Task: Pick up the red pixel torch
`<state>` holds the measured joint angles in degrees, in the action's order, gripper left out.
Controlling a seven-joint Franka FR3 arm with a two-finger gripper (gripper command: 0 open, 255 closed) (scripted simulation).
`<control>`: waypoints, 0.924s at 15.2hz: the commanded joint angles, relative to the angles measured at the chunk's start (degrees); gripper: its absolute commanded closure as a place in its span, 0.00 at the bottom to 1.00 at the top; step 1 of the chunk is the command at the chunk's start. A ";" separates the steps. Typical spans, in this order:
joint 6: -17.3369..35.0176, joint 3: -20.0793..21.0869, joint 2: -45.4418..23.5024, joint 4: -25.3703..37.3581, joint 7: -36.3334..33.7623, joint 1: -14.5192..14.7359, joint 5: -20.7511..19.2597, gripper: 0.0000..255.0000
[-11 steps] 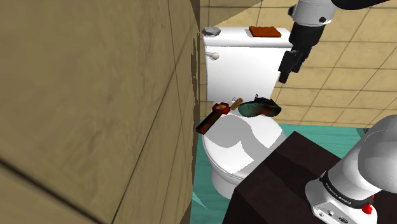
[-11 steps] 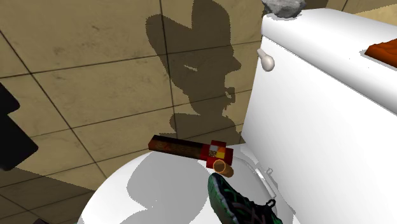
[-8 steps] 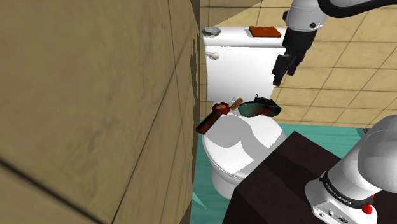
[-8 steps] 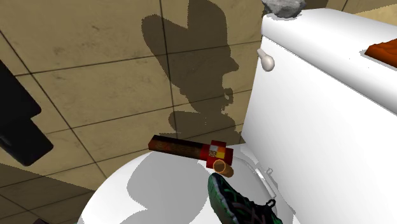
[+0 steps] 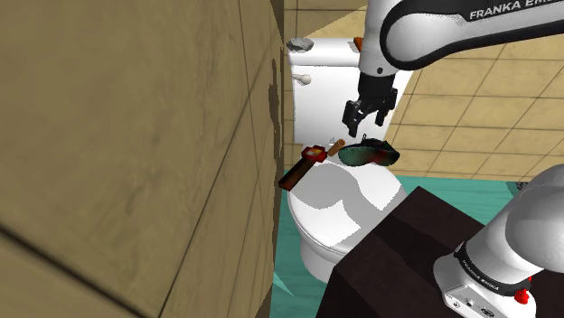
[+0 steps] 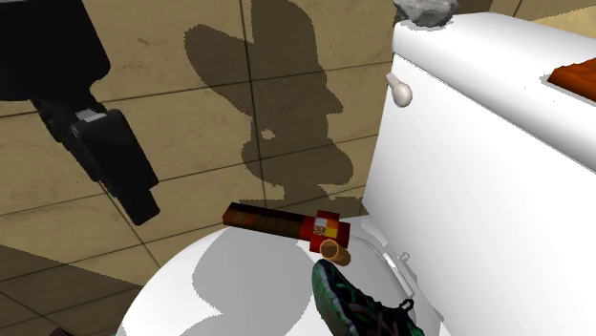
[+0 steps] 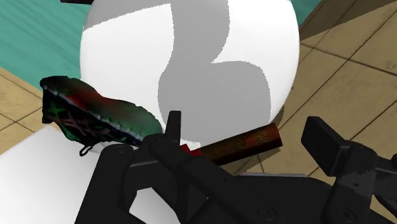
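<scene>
Gripper hangs over the rear of the toilet lid, in front of the tank, pointing down. Its fingers stand wide apart and grip nothing.

Torch lies flat across the back of the lid, on the lid's wall side. It has a dark brown shaft and a red head with a yellow patch. The shaft end sticks out past the lid's rim toward the tiled wall. In the wrist view the shaft shows in the gap between the fingers, beyond them and untouched.

A tan cylinder sits against the torch's red head; whether it belongs to the torch cannot be told.

A dark green-and-red shoe lies on the lid's rear, on the side away from the wall, its toe just beside the cylinder.

On the tank top are a grey lump and an orange-brown slab.
</scene>
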<state>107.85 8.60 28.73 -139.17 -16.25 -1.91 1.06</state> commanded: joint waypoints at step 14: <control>16.23 5.41 -35.30 14.37 -32.54 -3.86 -7.76 0.00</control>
<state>123.43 14.13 -4.40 -125.94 -46.51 -5.74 -6.01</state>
